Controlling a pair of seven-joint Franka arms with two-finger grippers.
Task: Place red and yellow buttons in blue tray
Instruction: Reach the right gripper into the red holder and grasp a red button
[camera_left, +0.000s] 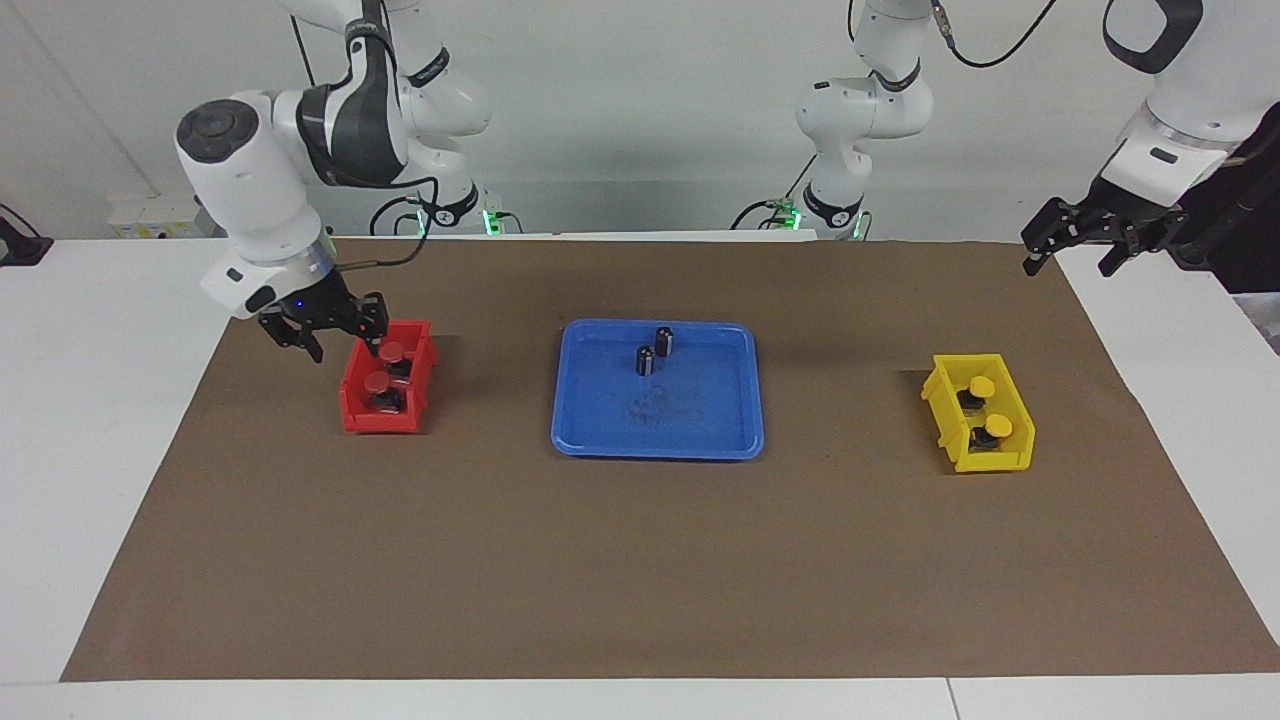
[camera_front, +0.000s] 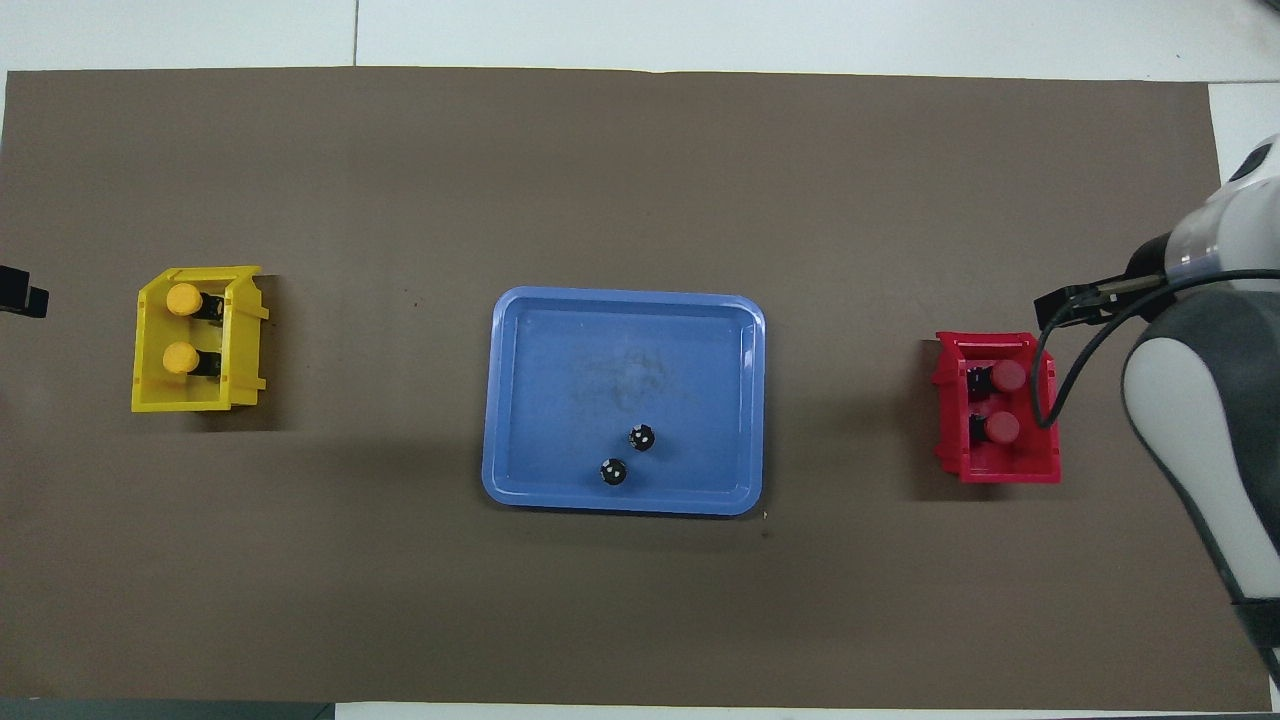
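Two red buttons (camera_left: 392, 352) (camera_left: 378, 384) sit in the small red bin (camera_left: 352, 412) at the right arm's end; in the overhead view the buttons (camera_front: 1008, 375) (camera_front: 1000, 428) show there too. Two yellow buttons (camera_left: 982, 387) (camera_left: 994, 426) sit in the yellow bin (camera_left: 1010, 462) at the left arm's end. The blue tray (camera_left: 700, 420) lies mid-table between the bins. My right gripper (camera_left: 345, 340) is open, raised near the red bin. My left gripper (camera_left: 1070, 262) is open and empty, raised by the middle of the mat's side edge, waiting.
Two capless dark cylinders (camera_left: 664, 340) (camera_left: 646, 360) stand upright in the tray's part nearest the robots. A brown mat (camera_left: 640, 560) covers the table. The right arm's body (camera_front: 1200, 420) overhangs the table beside the red bin (camera_front: 950, 440).
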